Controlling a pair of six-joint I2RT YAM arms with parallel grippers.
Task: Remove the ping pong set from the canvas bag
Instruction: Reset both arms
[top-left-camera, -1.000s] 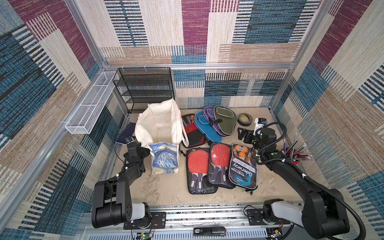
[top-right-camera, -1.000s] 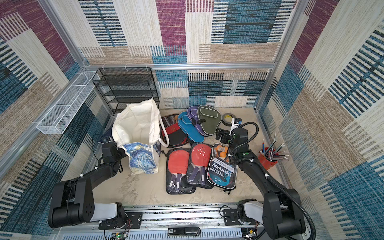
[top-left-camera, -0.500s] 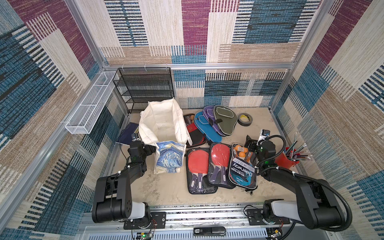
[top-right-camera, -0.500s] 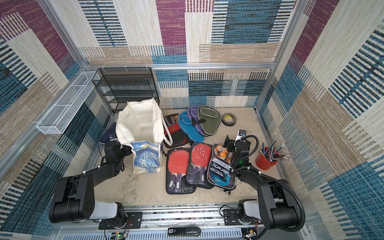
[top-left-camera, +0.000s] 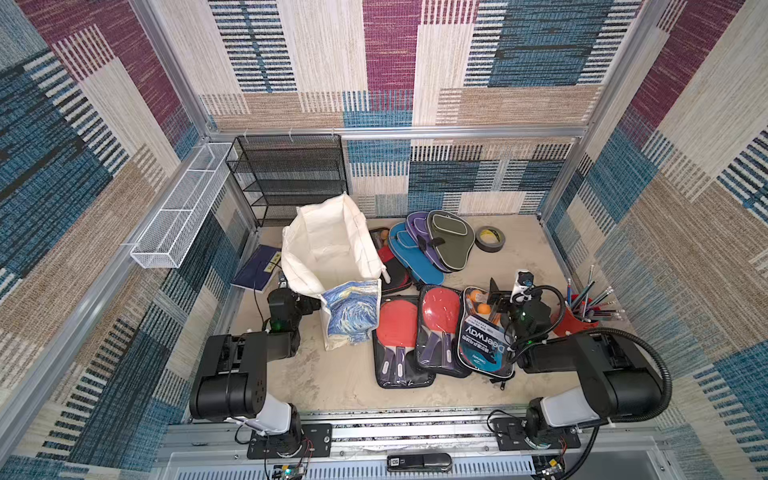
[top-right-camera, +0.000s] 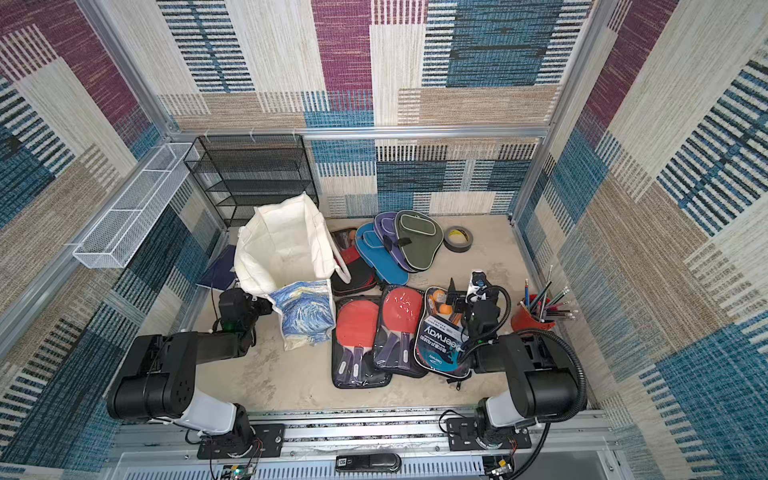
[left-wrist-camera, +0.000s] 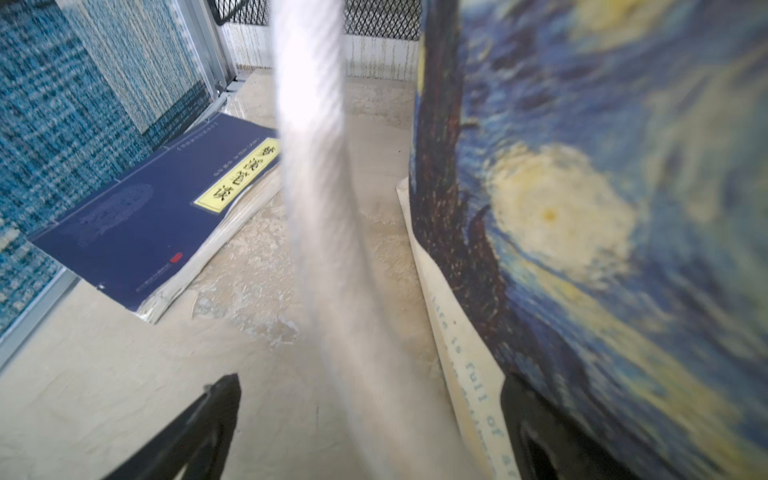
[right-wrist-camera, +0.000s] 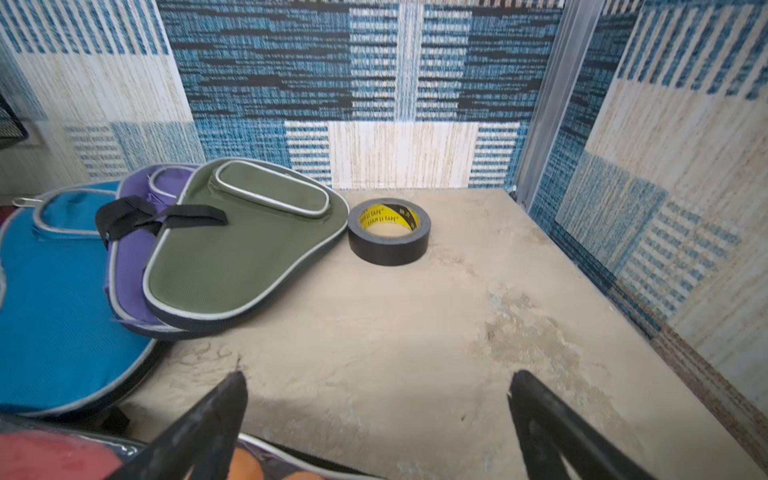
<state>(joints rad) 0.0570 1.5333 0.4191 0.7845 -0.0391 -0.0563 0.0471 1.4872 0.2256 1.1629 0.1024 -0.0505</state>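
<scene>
The canvas bag (top-left-camera: 328, 249) (top-right-camera: 286, 241) stands open left of centre, showing only cream cloth inside; its Starry Night print (top-left-camera: 351, 311) (left-wrist-camera: 582, 208) faces front. Ping pong sets lie outside it: two clear cases with red paddles (top-left-camera: 395, 332) (top-left-camera: 440, 324) and a dark Deerway case (top-left-camera: 484, 332) (top-right-camera: 442, 336). My left gripper (top-left-camera: 307, 305) (left-wrist-camera: 372, 380) is open low beside the print, with a white bag handle (left-wrist-camera: 316, 166) hanging between its fingers. My right gripper (top-left-camera: 496, 299) (right-wrist-camera: 378, 378) is open over the Deerway case's ball end, holding nothing.
Blue, purple and green padded covers (top-left-camera: 436, 245) (right-wrist-camera: 232, 249) are stacked behind the sets, next to a tape roll (top-left-camera: 490, 239) (right-wrist-camera: 388, 230). A navy book (top-left-camera: 257, 268) (left-wrist-camera: 145, 216) leans at the left wall. A black mesh shelf (top-left-camera: 291, 178), a white wire basket (top-left-camera: 183, 208) and a red pencil cup (top-left-camera: 577, 316) line the edges.
My right arm has drawn back toward the front, bringing its gripper over the Deerway case. The left gripper has shifted right against the bag, and the bag's printed side moved slightly right.
</scene>
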